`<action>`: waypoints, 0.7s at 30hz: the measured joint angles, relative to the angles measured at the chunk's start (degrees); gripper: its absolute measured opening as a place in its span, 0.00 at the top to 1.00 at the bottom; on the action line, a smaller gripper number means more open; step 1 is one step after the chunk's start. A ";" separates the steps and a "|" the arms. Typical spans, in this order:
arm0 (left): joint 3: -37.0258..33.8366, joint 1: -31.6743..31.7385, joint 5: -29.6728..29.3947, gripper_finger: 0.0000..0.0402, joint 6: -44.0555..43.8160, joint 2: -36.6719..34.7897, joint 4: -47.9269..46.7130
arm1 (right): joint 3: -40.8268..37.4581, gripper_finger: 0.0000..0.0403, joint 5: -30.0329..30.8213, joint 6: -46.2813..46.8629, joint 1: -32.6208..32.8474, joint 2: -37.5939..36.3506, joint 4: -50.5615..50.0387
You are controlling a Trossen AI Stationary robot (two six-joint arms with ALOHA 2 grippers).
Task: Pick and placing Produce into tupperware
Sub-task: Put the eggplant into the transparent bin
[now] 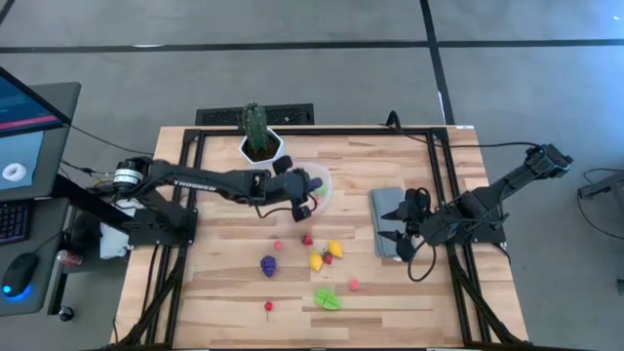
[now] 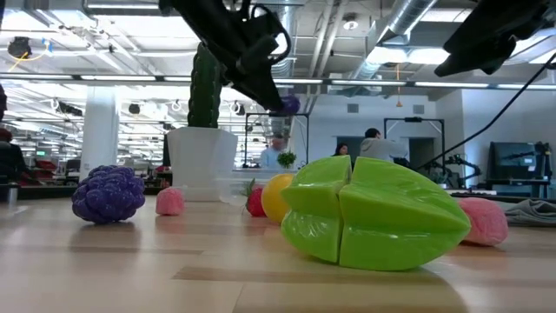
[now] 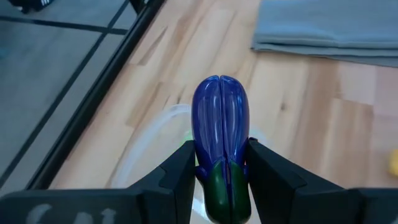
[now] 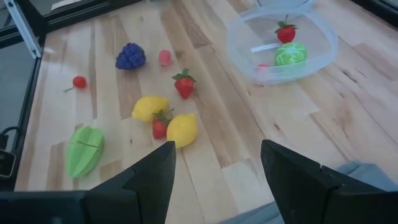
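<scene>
My left gripper (image 3: 221, 163) is clenched on the purple eggplant (image 3: 221, 146), poised over the tupperware (image 1: 320, 187). I should centre it above the rim, lower slightly, then release so it doesn't bounce out. The right gripper (image 4: 217, 163) waits, fingers spread, over the grey cloth (image 1: 388, 219).

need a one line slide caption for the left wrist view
Left gripper holds a purple toy eggplant above the clear tupperware, grey folded cloth beyond.

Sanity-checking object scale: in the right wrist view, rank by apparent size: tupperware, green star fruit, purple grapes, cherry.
1. tupperware
2. green star fruit
3. purple grapes
4. cherry
The star fruit lies nearer the camera than the grapes, so that gap may be overstated.
</scene>
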 joint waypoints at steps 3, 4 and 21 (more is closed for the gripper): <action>-0.41 2.17 2.07 0.71 0.99 0.05 0.43 | 0.00 0.35 0.57 0.18 0.00 0.01 -0.02; -0.79 2.84 3.02 0.71 1.04 0.05 0.64 | 0.00 0.35 0.71 0.44 0.00 0.02 -0.02; -8.62 5.40 6.74 0.71 1.72 0.14 0.72 | 0.00 0.35 1.22 0.92 -0.02 0.01 -0.02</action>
